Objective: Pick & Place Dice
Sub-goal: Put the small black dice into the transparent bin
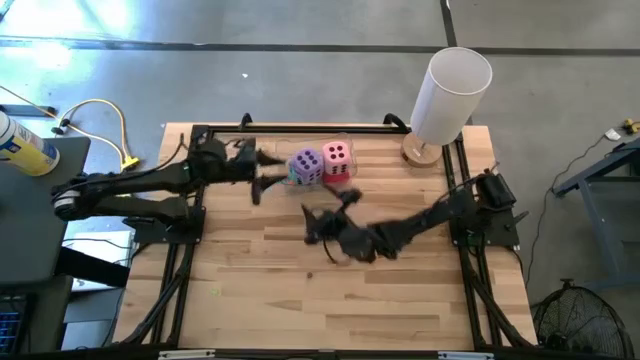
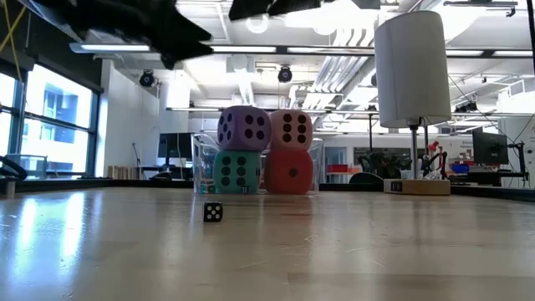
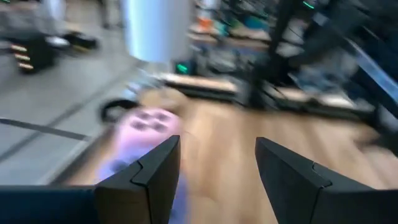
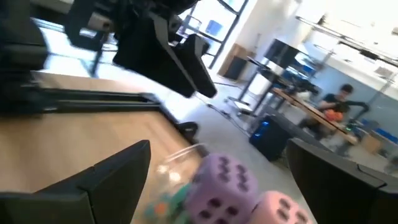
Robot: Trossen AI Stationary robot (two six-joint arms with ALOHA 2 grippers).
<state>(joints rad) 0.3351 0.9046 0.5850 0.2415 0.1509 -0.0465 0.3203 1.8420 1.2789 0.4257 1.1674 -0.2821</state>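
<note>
A: Why are the dice [image 2: 255, 161] stacked two on two in that clear container [image 2: 199, 163]?

B: It keeps them together, just ahead of the left gripper [image 1: 262, 170]. Its fingers stand apart, empty. The right gripper [image 1: 322, 222], spread wide and empty, hovers nearby over the tabletop [image 1: 400, 290].

Bright ceiling lights, window glare on tabletop — both wrist views motion-blurred.
</note>
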